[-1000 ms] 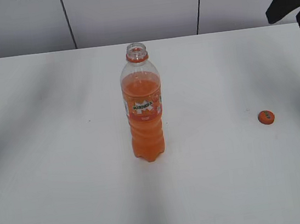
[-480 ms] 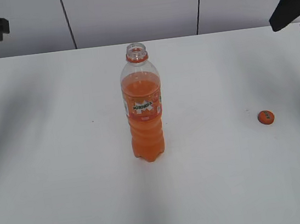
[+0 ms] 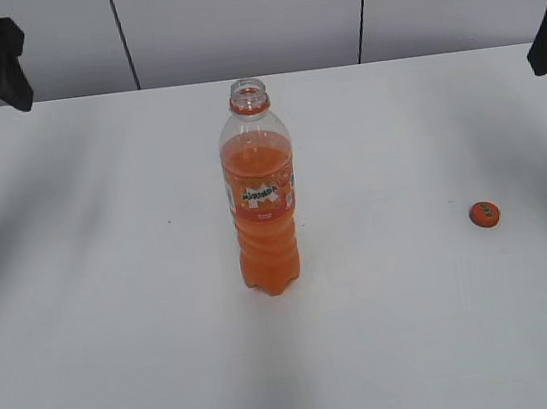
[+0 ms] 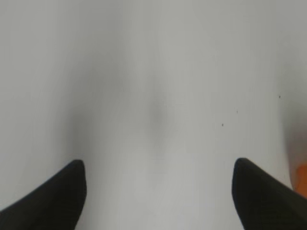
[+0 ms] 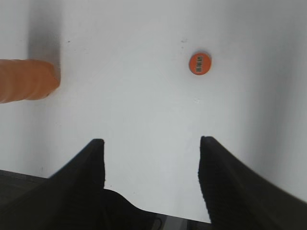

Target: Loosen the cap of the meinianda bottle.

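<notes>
- Near the middle of the white tabletop (image 3: 123, 365), somewhat toward its far edge, the meinianda bottle (image 3: 261, 191) stands upright with its neck open and no cap on it; orange drink fills it up to the shoulder.
- Well to the right of the bottle, toward the tabletop's right edge, the cap (image 3: 485, 214) lies flat by itself with its lettered top facing up, touching nothing.
- Above the far left corner, the left gripper (image 4: 158, 191) hangs off the surface; its wrist view shows two dark fingers (image 4: 53, 196) spread wide apart over bare tabletop, nothing between them, with a blurred sliver of orange at the right border.
- Above the far right corner, the right gripper (image 5: 151, 167) also hangs clear; its fingers (image 5: 225, 177) stand apart and empty, with the cap ahead of them and the bottle's lower body at the left of that view.
</notes>
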